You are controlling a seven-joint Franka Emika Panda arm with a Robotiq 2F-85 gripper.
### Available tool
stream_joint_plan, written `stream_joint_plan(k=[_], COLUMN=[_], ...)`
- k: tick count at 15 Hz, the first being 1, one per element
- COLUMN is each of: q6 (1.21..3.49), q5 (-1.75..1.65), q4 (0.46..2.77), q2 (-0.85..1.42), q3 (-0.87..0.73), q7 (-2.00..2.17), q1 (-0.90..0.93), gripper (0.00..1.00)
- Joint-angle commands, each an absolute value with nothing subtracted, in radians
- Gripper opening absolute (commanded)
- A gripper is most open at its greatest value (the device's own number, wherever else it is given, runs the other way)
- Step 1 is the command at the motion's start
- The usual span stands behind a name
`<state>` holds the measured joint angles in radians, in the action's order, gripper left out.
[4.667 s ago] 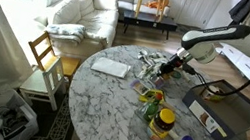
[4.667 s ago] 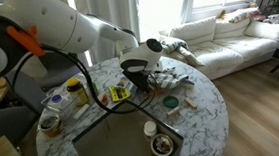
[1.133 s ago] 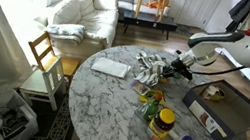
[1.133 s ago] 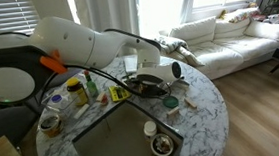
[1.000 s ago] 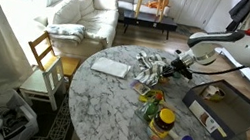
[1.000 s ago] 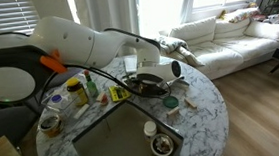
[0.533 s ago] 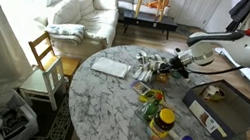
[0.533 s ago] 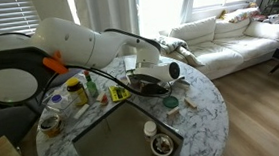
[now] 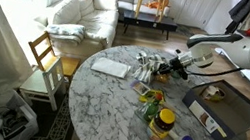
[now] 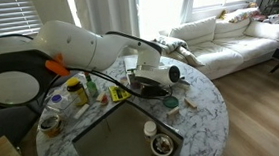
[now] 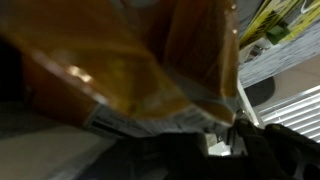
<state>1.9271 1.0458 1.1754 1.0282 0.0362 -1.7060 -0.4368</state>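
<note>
My gripper (image 9: 171, 65) hangs low over the far side of a round marble table (image 9: 99, 106), at a crumpled grey-and-white striped cloth (image 9: 149, 64). It shows in both exterior views (image 10: 148, 79), with the cloth (image 10: 171, 73) right beside it. In the wrist view a translucent bag with orange contents and a white label (image 11: 130, 60) fills almost the whole picture, pressed close to the camera. The dark jaws (image 11: 215, 140) sit at the bottom edge and are opening.
A white paper stack (image 9: 110, 67), a yellow-lidded jar (image 9: 163, 121), a yellow packet (image 9: 150, 106) and a dark box (image 9: 223, 106) lie on the table. Jars (image 10: 75, 90), a green lid (image 10: 168, 102) and a bowl (image 10: 163, 144) show too. A wooden chair (image 9: 45, 62) stands by the table.
The gripper has shifted slightly and the cloth has drawn in and looks smaller than a second ago. The rest of the table is unchanged.
</note>
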Motion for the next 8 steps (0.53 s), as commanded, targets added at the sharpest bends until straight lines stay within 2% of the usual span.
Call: stream_joint_plan(k=[1,4,5,8], q6=[1.922,1.916,1.913,1.911], q5=[1.039,1.029,1.021,1.004], q4=[1.166,1.169,1.172,1.178], q2=[1.041,1.036,1.032,1.022], q3=[0.026,0.02,0.015,0.005], q7=[-1.707,-1.704,-1.701,-1.698], q1=[-0.439,-0.439,-0.438,-0.438], gripper=[0.73,0.95,0.99,1.0])
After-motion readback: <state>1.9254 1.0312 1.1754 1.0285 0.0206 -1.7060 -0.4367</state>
